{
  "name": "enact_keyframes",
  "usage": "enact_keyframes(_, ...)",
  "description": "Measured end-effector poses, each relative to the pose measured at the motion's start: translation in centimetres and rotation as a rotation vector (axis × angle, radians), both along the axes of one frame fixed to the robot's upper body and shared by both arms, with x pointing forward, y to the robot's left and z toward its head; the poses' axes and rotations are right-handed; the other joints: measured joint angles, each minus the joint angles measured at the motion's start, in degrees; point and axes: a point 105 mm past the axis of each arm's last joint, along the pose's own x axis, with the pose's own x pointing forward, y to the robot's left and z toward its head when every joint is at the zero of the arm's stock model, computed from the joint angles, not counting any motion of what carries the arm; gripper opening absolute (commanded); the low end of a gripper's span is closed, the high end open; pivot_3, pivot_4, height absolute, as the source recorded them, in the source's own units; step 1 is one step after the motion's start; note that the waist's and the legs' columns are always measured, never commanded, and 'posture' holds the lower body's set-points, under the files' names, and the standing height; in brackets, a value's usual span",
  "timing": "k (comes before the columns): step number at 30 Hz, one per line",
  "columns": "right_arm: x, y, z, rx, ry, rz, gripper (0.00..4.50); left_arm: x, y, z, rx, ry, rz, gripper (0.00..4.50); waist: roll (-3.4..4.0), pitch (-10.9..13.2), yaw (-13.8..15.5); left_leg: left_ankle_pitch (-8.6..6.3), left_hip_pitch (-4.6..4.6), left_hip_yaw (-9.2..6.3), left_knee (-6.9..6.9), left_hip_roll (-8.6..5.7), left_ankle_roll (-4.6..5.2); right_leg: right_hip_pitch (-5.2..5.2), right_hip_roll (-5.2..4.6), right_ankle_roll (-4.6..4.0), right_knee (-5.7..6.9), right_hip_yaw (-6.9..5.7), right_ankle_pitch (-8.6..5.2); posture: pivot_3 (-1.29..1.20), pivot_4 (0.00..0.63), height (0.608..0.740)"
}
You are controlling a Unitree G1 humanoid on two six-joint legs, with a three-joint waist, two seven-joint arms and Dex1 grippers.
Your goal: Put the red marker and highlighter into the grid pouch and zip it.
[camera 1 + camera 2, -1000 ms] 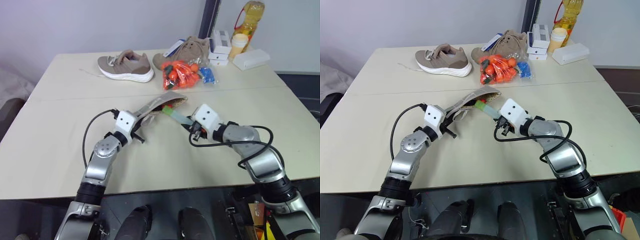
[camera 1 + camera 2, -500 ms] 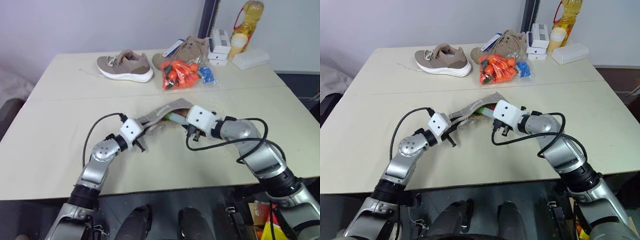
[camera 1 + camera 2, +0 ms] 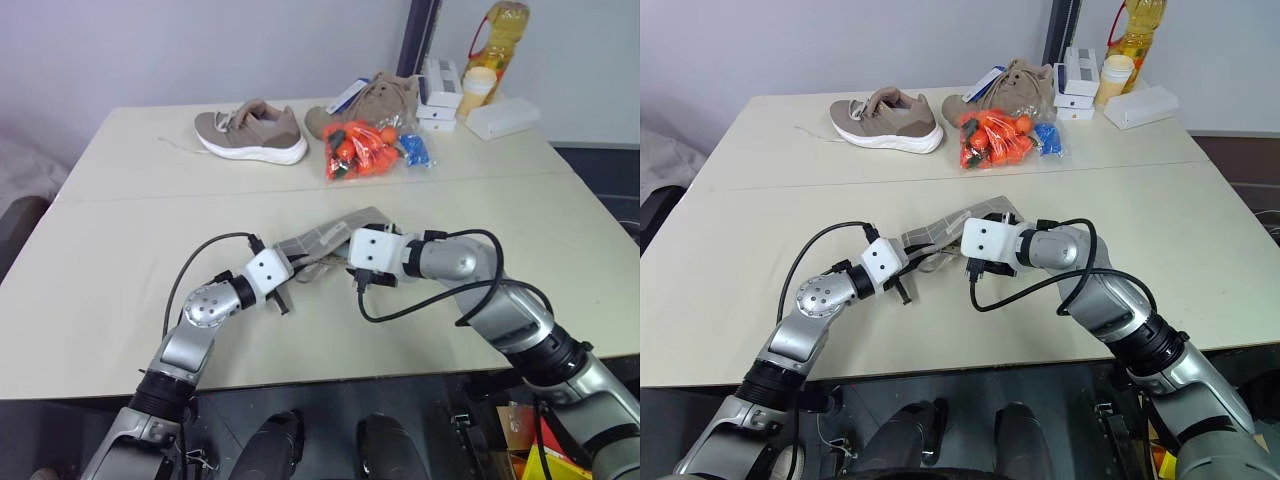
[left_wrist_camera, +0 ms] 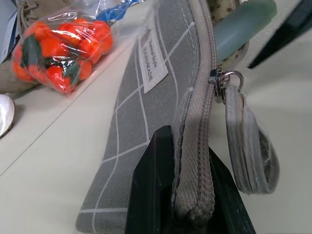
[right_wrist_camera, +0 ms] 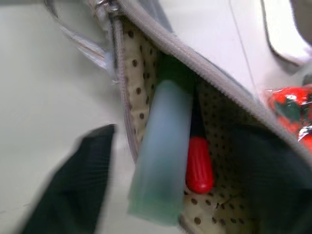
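A: Item one — the grid pouch (image 3: 958,226). Location and edges?

B: Mid-table, on the near half of the beige table (image 3: 730,290), just this side of the seam across the top. Mouth unzipped. The left gripper (image 4: 187,195) is pressed together on the pouch's zipper-edge end, near the grey pull loop (image 4: 251,146); a white label (image 4: 155,63) shows on the grid face.

A: Contents?

B: The highlighter (image 5: 163,146) stands partly in the pouch mouth, its pale end still projecting past the rim. The red marker (image 5: 199,163) lies beside it against the dotted lining, red cap toward the opening.

A: Right gripper?

B: The right gripper (image 5: 175,190) is at the pouch mouth, fingers spread either side of the highlighter, one inside the pouch rim, one outside — nothing pinched.

A: Open room around the pouch?

B: Bare tabletop to the left, right and near side of the pouch. Beyond it, toward the far edge: a bag of orange items (image 3: 1002,138) nearest, two tan shoes (image 3: 885,118), white boxes (image 3: 1078,83), a yellow bottle (image 3: 1135,32).

A: Room?

B: Pale wall behind the table.
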Motion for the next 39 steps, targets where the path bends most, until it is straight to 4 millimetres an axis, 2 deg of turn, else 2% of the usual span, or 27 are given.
enact_keyframes(4, -0.7, -1.0, 2.8, 0.14, -0.015, 0.002, 4.39, 0.6, 0.1, 0.5, -0.049, 0.014, 0.037, 0.0, 0.0, 0.0, 0.14, 0.0, 0.0, -0.02, 0.0, 0.0, 0.0, 0.02, 0.0, 0.0, -0.01, -0.02, 0.0, 0.0, 0.15, 0.74)
enact_keyframes(11, -2.4, -2.2, 5.1, 0.416, 0.101, 0.01, 4.39, 3.3, -0.5, 3.0, -0.261, 0.133, 0.125, 0.0, -0.03, 0.01, 0.05, 0.0, 0.0, -0.03, 0.08, 0.0, 0.01, 0.05, 0.02, 0.01, 0.01, -0.05, 0.01, 0.0, 0.15, 0.74)
enact_keyframes(16, -2.7, -0.9, 3.7, 0.553, 0.219, -0.014, 4.39, 4.5, -1.9, 4.9, -0.344, 0.218, 0.119, 0.0, -0.04, 0.0, -0.23, 0.0, -0.01, -0.01, 0.07, 0.03, 0.01, 0.01, 0.04, 0.01, 0.03, -0.04, 0.0, 0.0, 0.15, 0.74)
enact_keyframes(24, 0.0, 1.0, 1.0, 0.691, 0.255, -0.205, 4.39, 4.4, -3.5, 4.1, -0.417, 0.415, 0.123, 0.0, -0.05, 0.0, -0.15, 0.01, -0.01, -0.02, 0.11, 0.02, 0.0, 0.01, 0.05, 0.0, 0.08, -0.02, 0.01, 0.0, 0.15, 0.74)
enact_keyframes(28, 0.6, 2.0, 0.2, 0.742, 0.281, -0.248, 4.39, 4.0, -3.8, 4.1, -0.426, 0.446, 0.11, 0.0, -0.05, 0.0, -0.19, 0.01, -0.01, -0.02, 0.09, 0.01, -0.01, 0.0, 0.06, 0.0, 0.09, 0.0, 0.01, 0.0, 0.15, 0.74)
enact_keyframes(31, 0.8, 2.8, 0.2, 0.768, 0.292, -0.252, 3.55, 3.7, -3.8, 4.1, -0.43, 0.455, 0.107, 0.0, -0.04, 0.0, -0.26, 0.01, -0.01, -0.02, 0.09, 0.02, -0.01, 0.0, 0.06, 0.0, 0.09, 0.0, 0.01, 0.0, 0.15, 0.74)
enact_keyframes(38, 0.3, 4.5, 0.0, 0.801, 0.341, -0.203, 0.12, 3.5, -3.1, 4.1, -0.466, 0.49, 0.127, 0.0, -0.04, 0.0, -0.29, 0.01, -0.01, -0.02, 0.1, 0.02, -0.01, -0.01, 0.1, 0.0, 0.1, 0.01, 0.01, 0.0, 0.15, 0.74)
enact_keyframes(39, 0.1, 4.6, 0.0, 0.801, 0.343, -0.195, 0.05, 3.5, -3.0, 4.2, -0.469, 0.487, 0.128, 0.0, -0.04, 0.0, -0.29, 0.01, -0.01, -0.02, 0.09, 0.03, -0.01, -0.01, 0.1, 0.0, 0.1, 0.01, 0.01, 0.0, 0.15, 0.74)
